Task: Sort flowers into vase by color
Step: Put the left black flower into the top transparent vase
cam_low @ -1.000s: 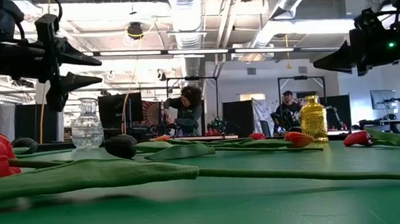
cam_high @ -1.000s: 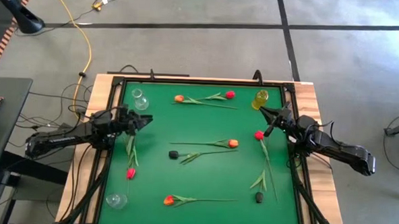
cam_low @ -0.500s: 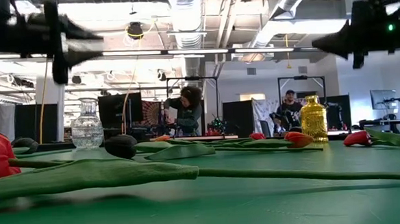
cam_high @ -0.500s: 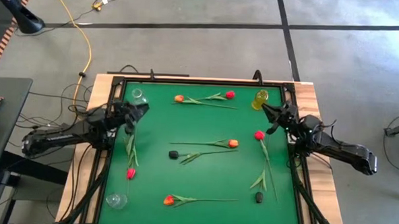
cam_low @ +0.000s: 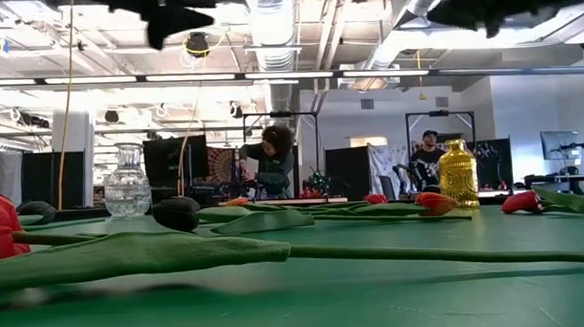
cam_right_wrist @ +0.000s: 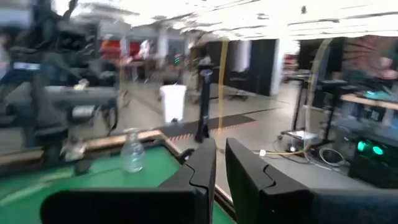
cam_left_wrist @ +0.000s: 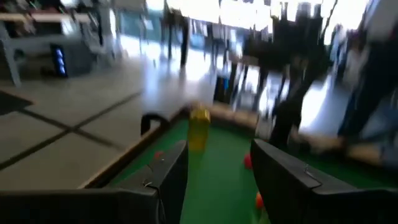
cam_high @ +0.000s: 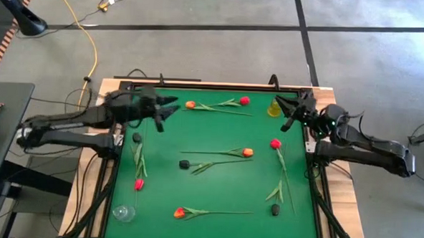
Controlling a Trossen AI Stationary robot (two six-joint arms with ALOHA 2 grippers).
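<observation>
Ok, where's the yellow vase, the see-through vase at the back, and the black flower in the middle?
yellow vase (cam_low: 457, 175), low view, on its gold body.
clear vase (cam_low: 127, 190), low view, on its round glass belly.
black flower (cam_high: 184, 164), high view, on its dark head.

A yellow cable (cam_high: 93, 53) lies on the grey floor (cam_high: 201, 47) at about 11 o'clock from the green tabletop (cam_high: 218, 134). Far behind, a person (cam_low: 272, 165) stands by dark screens (cam_low: 177, 160).
</observation>
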